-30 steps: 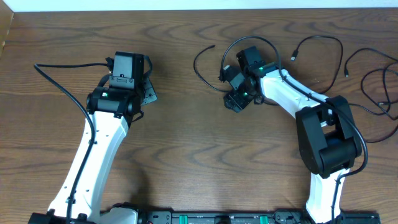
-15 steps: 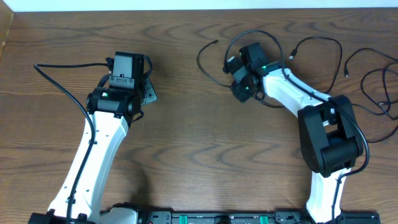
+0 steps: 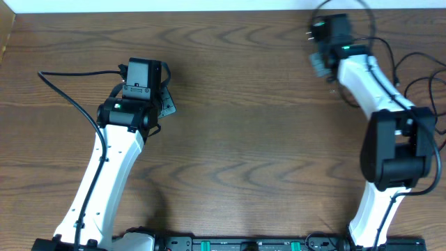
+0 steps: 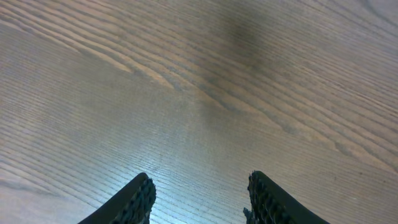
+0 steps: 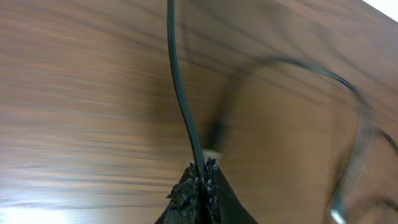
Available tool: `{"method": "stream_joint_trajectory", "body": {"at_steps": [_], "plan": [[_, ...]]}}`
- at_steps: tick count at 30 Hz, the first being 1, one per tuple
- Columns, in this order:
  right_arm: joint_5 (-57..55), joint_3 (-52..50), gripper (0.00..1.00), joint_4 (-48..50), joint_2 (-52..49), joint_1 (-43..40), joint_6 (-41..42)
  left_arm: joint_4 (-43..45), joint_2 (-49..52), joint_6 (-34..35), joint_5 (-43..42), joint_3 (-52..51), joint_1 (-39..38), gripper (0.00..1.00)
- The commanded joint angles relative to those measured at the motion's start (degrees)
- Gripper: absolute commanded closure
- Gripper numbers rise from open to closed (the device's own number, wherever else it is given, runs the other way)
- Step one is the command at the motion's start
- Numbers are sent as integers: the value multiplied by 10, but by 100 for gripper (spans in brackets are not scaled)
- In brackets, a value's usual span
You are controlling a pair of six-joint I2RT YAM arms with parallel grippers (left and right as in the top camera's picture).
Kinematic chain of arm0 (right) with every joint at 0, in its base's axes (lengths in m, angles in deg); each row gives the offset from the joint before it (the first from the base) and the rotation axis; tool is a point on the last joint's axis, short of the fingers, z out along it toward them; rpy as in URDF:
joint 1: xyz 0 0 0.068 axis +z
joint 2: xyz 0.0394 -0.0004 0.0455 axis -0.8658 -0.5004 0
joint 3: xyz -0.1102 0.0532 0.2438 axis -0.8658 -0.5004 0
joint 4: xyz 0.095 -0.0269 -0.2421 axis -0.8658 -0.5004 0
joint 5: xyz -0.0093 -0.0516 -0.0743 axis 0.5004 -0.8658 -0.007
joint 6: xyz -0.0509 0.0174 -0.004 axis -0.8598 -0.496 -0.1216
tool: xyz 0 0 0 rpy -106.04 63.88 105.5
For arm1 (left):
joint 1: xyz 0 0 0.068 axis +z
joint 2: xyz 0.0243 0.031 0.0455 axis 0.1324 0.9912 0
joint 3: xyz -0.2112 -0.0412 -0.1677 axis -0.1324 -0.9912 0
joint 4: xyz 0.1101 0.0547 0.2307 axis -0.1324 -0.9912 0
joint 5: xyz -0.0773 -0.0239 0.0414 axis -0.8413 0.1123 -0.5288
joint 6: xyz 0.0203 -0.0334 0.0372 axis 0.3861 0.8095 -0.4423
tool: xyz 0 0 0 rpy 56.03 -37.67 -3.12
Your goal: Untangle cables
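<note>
- The right gripper has its jaws closed tight on a thin black flexible cord. The cord leaves the fingertips and runs straight ahead, its long axis in line with the hand, over the brown wood-grain table.
- A blurred dark strand arcs ahead and to the right of that hand. Whether it is the same cord cannot be told.
- The left gripper holds its fingers well apart over bare wood with nothing between them and no cord ahead.
- From above, the loose black cords lie behind the right hand on its outer side and well apart from the left, so the right arm is clearly nearer.
- Only the right wrist view shows the grip, which the overhead view blurs. The overhead view shows more of the remaining pile.
</note>
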Motion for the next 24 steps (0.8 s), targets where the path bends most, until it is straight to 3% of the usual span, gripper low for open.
{"method": "stream_joint_trajectory", "body": {"at_steps": [1,10,12,13,15,17,24], "plan": [[-68,9,99,-18,-5,-64,11,0,-6,1,1,4,1,50],[-21,9,94,-68,-5,-158,76,9,-5,2,1,4,1,51],[-16,9,81,-70,-5,-171,97,8,-5,1,1,4,1,50],[0,9,64,-71,-5,-176,98,8,-5,2,1,4,1,50],[34,9,21,-76,-5,-181,96,9,-5,2,1,4,1,51],[48,9,2,-83,-5,-182,96,9,-5,2,1,4,1,51],[113,9,1,-99,-5,-180,99,8,-5,2,1,4,1,51]]}}
